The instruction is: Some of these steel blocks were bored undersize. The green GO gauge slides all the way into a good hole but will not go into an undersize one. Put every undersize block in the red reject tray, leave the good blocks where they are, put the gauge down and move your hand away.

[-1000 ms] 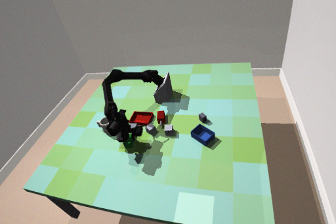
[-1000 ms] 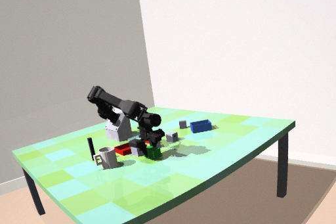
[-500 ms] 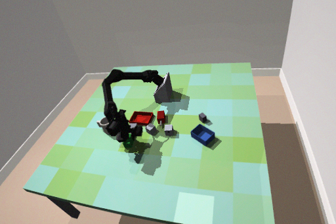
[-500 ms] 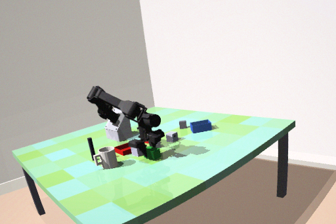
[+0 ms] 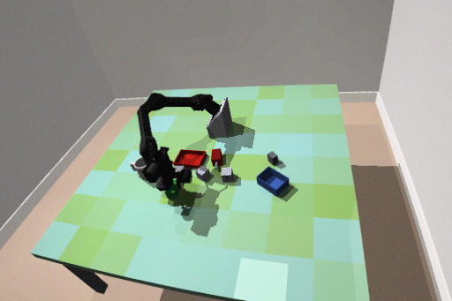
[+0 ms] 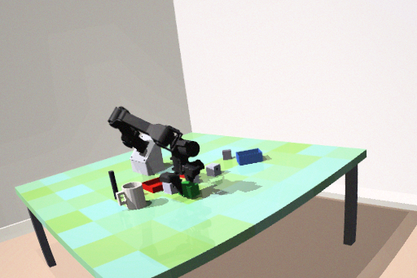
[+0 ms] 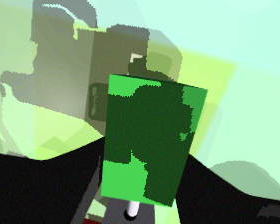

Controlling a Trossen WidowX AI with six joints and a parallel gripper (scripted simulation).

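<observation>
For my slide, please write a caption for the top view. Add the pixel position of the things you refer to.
Fingers (image 5: 174, 181) (image 6: 177, 183) grip the green gauge (image 5: 172, 189) (image 6: 190, 189) (image 7: 141, 125) near the red tray (image 5: 190, 166) (image 6: 153, 190).

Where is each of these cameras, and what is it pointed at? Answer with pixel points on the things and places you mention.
Top: high above the table (image 5: 282, 236), looking down at a slant; nearly the whole arm shows, the gripper partly hidden.
Exterior: off to one side and lower, looking across the table at a mug (image 6: 136, 197); the arm and gripper (image 6: 182, 185) show.
Wrist: on the arm by the gripper (image 7: 141, 165), looking past its dark fingers at the green gauge (image 7: 141, 120).
Top and exterior share the blue tray (image 5: 273, 181) (image 6: 249, 156).
</observation>
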